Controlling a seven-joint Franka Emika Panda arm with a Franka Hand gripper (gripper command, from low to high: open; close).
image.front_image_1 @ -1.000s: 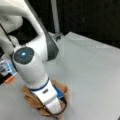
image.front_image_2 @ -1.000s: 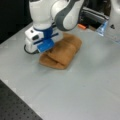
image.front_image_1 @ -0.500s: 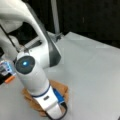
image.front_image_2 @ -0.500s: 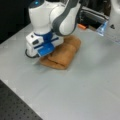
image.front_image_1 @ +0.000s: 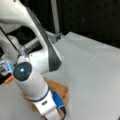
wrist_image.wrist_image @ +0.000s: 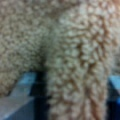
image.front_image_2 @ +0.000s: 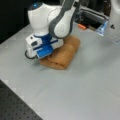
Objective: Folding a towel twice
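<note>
The orange-brown towel point(image.front_image_2: 63, 53) lies folded into a thick, narrow bundle on the grey table point(image.front_image_2: 82, 87). In a front view parts of it show on both sides of the arm. My gripper point(image.front_image_2: 46, 56) is pressed down onto the bundle's left end, its fingers hidden under the white and blue hand point(image.front_image_1: 53, 105). In the wrist view, fuzzy towel point(wrist_image.wrist_image: 75, 50) fills the frame. A ridge of it stands between the two blue fingers point(wrist_image.wrist_image: 27, 82), with the gripper point(wrist_image.wrist_image: 75, 100) shut on that fold.
A small orange object point(image.front_image_2: 81, 25) lies behind the towel, near dark equipment point(image.front_image_2: 92, 17) at the table's back edge. A black perforated board point(image.front_image_2: 15, 107) borders the table at a front view's bottom left. The arm's white body point(image.front_image_1: 37, 57) looms over the towel.
The hand has sunk lower onto the towel's end, shifting slightly toward the bottom in both front views. The towel bundle keeps its place.
</note>
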